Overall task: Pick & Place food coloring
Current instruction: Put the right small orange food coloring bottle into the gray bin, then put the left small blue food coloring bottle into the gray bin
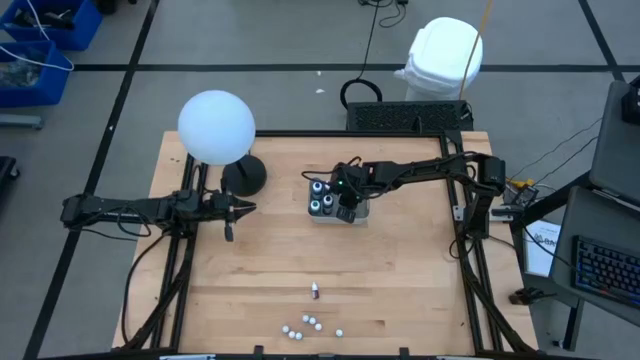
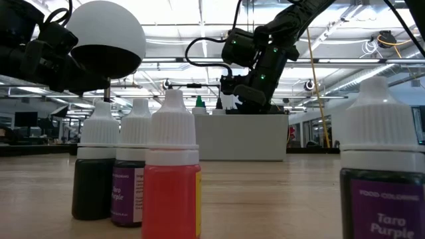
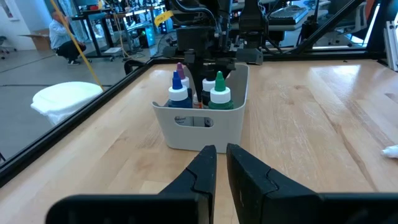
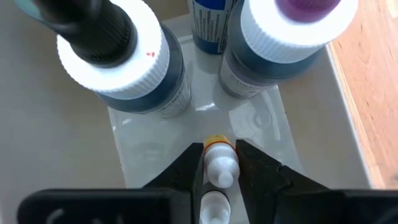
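Over the grey tray (image 1: pixel 322 212) near the bench's far edge, the right gripper (image 4: pixel 219 163) is part open around a small white-capped vial (image 4: pixel 221 163) inside it beside 4 bigger bottles (image 3: pixel 219 98), more vials (image 1: pixel 312 323) lie by the near edge, and the left gripper (image 3: pixel 221 162) hovers nearly closed, empty.

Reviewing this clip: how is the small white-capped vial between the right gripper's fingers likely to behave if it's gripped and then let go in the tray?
The vial, between the right gripper's fingers, looks light, so it probably needs little grip force. It is narrow and tall, so it may tip when released onto the tray floor. Its round cap suggests it could roll against the larger bottles if it falls.
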`<action>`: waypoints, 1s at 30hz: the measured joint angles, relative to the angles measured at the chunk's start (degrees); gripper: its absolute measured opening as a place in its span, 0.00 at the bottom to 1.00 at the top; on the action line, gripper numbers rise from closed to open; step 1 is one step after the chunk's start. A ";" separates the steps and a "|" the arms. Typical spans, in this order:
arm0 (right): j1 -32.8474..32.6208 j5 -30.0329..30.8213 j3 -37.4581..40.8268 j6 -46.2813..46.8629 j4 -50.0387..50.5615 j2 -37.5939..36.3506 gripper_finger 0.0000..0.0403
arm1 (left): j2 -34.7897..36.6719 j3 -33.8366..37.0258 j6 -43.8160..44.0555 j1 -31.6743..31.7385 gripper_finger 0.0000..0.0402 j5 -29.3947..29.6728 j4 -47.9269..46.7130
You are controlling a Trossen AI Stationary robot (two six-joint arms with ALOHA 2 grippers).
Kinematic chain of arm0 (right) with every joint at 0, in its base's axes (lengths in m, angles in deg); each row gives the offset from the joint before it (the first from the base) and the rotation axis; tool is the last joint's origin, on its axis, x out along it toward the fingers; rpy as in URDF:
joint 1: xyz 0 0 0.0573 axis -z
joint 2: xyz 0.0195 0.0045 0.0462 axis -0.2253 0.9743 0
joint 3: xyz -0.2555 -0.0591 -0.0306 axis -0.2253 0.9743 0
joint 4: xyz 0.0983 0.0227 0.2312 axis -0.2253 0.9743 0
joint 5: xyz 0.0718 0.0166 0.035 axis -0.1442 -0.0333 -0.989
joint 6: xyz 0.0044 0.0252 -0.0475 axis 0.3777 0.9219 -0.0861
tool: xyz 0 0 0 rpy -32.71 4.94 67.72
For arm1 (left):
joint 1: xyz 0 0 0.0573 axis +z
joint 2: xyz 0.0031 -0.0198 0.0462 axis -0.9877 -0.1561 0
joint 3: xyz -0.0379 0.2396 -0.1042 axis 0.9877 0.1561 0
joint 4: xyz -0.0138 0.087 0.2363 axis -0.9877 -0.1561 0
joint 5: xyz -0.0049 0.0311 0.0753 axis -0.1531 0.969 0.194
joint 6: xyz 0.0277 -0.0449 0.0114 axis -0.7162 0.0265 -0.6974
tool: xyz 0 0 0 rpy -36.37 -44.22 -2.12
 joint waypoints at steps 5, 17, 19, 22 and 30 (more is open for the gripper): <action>0.00 0.02 0.00 0.10 0.00 0.00 0.22 | 0.01 0.00 0.00 0.00 0.12 0.00 0.01; -0.07 0.11 0.00 0.13 0.02 0.00 0.30 | 0.00 0.01 -0.04 0.00 0.12 0.00 0.01; -0.07 0.11 0.00 0.13 0.03 -0.07 0.31 | 0.01 0.00 -0.04 0.00 0.12 0.00 0.00; -0.07 0.13 -0.01 0.13 0.33 -0.84 0.32 | 0.01 0.00 -0.04 0.00 0.12 0.00 -0.01; -0.07 0.39 -0.02 0.34 1.83 -6.16 0.32 | 0.00 0.00 -0.04 0.00 0.12 0.00 -0.04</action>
